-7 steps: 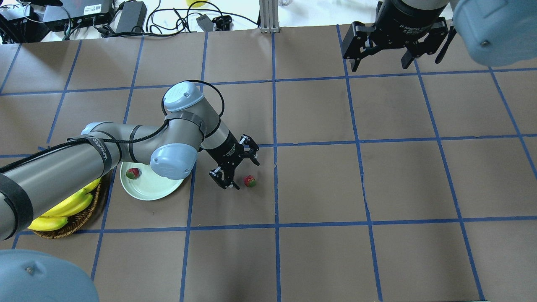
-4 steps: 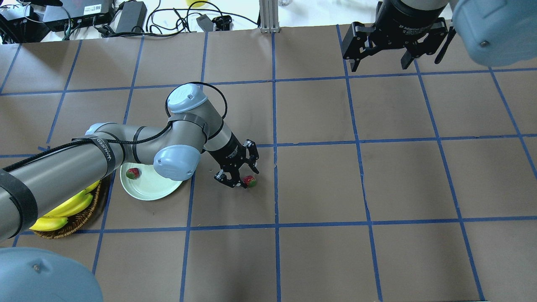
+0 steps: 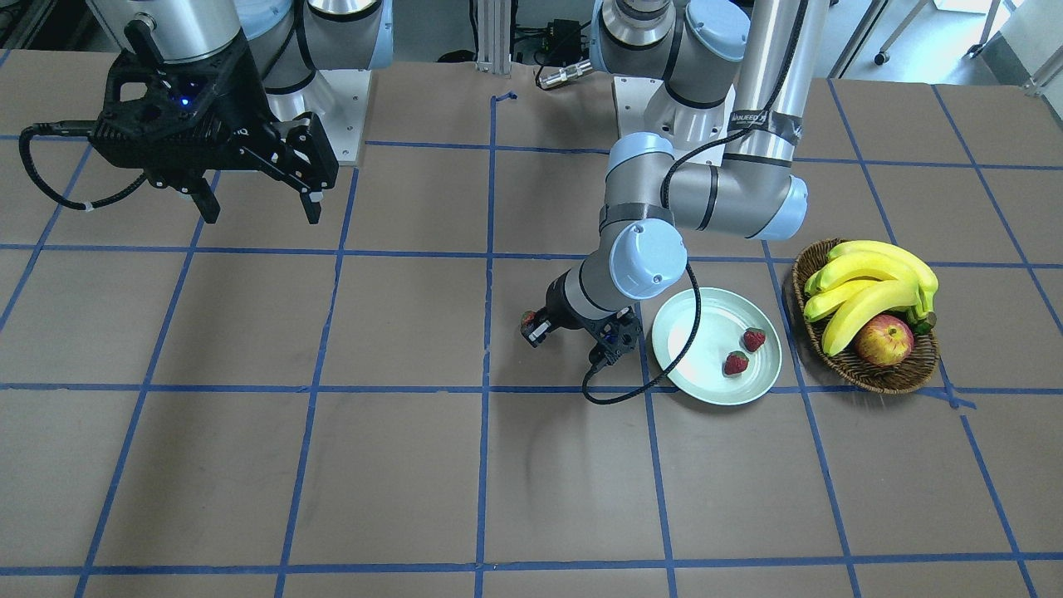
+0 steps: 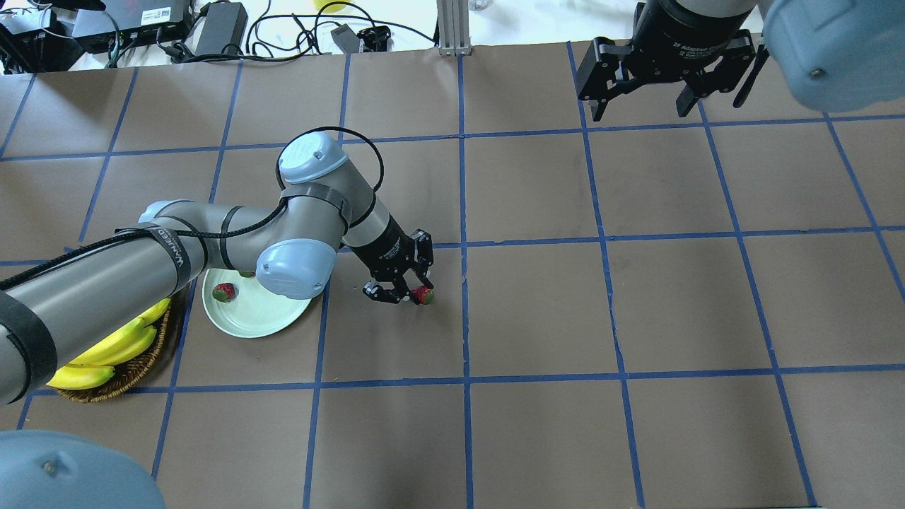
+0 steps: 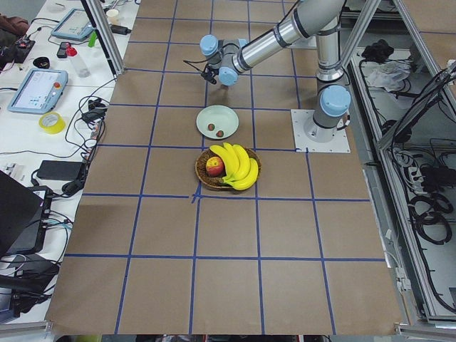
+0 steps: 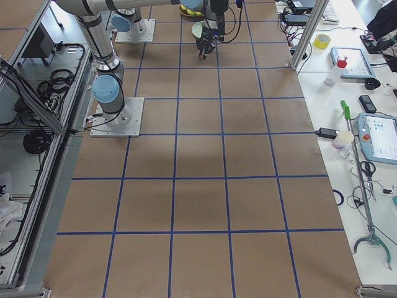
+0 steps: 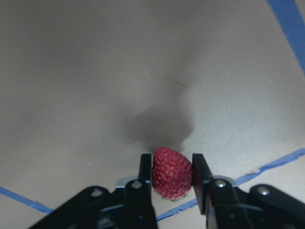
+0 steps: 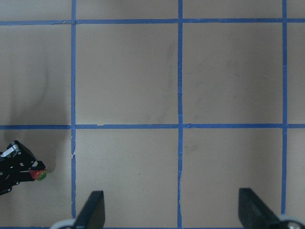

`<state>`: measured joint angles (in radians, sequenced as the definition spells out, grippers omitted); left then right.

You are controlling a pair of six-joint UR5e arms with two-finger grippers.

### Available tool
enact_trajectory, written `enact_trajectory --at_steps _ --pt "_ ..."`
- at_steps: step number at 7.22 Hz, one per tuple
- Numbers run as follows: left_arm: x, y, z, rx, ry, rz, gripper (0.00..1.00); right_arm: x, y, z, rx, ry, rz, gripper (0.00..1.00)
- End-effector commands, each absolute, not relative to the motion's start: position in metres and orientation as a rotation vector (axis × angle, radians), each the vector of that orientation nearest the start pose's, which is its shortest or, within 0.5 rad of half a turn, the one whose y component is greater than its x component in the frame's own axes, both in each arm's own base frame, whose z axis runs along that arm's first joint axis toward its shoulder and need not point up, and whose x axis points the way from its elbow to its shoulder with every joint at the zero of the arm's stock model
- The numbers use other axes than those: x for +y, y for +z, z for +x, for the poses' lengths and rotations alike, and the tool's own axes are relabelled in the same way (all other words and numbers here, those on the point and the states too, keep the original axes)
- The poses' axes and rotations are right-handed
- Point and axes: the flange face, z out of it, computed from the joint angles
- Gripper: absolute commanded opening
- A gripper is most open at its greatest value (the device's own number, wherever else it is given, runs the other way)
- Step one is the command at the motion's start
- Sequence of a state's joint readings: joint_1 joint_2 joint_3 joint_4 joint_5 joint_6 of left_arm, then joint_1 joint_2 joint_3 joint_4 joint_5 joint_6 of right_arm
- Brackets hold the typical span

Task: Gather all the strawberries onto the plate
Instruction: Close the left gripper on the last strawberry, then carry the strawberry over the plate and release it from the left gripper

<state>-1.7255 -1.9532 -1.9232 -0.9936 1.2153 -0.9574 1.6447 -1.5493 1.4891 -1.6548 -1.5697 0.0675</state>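
My left gripper (image 4: 409,293) is shut on a red strawberry (image 4: 425,295) low over the table, right of the plate. The left wrist view shows the strawberry (image 7: 171,172) pinched between both fingers (image 7: 201,183). It shows small at the gripper tip in the front view (image 3: 526,318). The mint-green plate (image 3: 693,328) holds two strawberries (image 3: 754,339) (image 3: 735,363). In the overhead view the plate (image 4: 258,318) shows one strawberry (image 4: 224,292); my arm partly hides the other. My right gripper (image 4: 641,112) is open and empty, high at the far right.
A wicker basket (image 3: 868,375) with bananas (image 3: 872,274) and an apple (image 3: 884,340) stands just beyond the plate on my left. Cables and power bricks (image 4: 219,28) lie past the table's far edge.
My left gripper has moved onto the strawberry on the table and shut on it. The right arm has not moved.
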Motion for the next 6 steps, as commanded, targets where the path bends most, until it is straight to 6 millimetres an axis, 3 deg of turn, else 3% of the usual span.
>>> enact_trajectory --at_steps 1,2,4,5,6 --pt "-0.538 0.232 -0.235 3.094 0.297 -1.089 0.0 -0.502 0.527 0.171 3.122 -0.225 -0.01 1.0" --pt "-0.546 0.249 -0.213 3.054 0.296 -0.903 0.0 -0.502 0.526 0.171 3.122 -0.222 -0.01 1.0" --pt "-0.553 0.268 -0.135 3.046 0.331 -0.692 0.0 -0.502 0.526 0.171 3.122 -0.222 -0.01 1.0" --pt "-0.549 0.269 -0.098 2.994 0.39 -0.568 0.0 -0.502 0.527 0.172 3.122 -0.225 -0.012 1.0" --pt "-0.545 0.262 -0.081 2.987 0.435 -0.489 0.0 -0.502 0.527 0.172 3.121 -0.227 -0.015 1.0"
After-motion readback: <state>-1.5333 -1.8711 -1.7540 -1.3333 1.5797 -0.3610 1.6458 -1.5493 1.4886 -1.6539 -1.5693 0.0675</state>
